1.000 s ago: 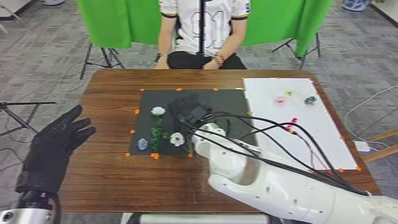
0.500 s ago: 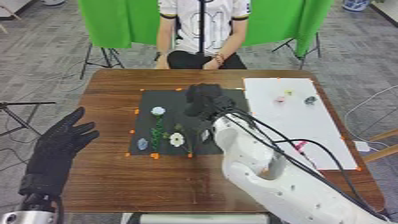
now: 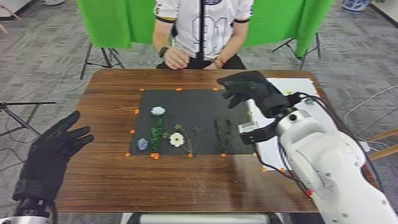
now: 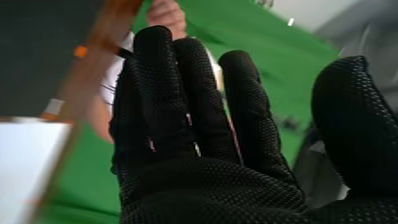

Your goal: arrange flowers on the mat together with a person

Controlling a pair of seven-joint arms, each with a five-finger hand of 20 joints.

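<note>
The black mat [image 3: 191,107] holds a white flower [image 3: 158,110] on a long green stem, a larger white flower [image 3: 177,139] nearer the front and a blue flower [image 3: 142,144] at the left. Dark green stems [image 3: 222,135] lie toward its right side. My right hand [image 3: 249,86] is over the mat's far right corner, fingers open and holding nothing. In the right wrist view, that same hand [image 4: 213,185] has straight fingers. My left hand [image 3: 55,142] stays open off the table's left side. A person's hand [image 3: 176,59] is at the far table edge.
The white sheet [image 3: 293,86] lies to the right of the mat, largely covered by my right arm. Orange markers sit around the mat's border. Brown wood [image 3: 169,182] extends along the front. In the right wrist view, a green curtain [image 4: 240,30] hangs behind.
My right hand has moved off the middle of the mat, away and to the right, uncovering the stems on the mat's right side. One hand of the person has come up to the table edge.
</note>
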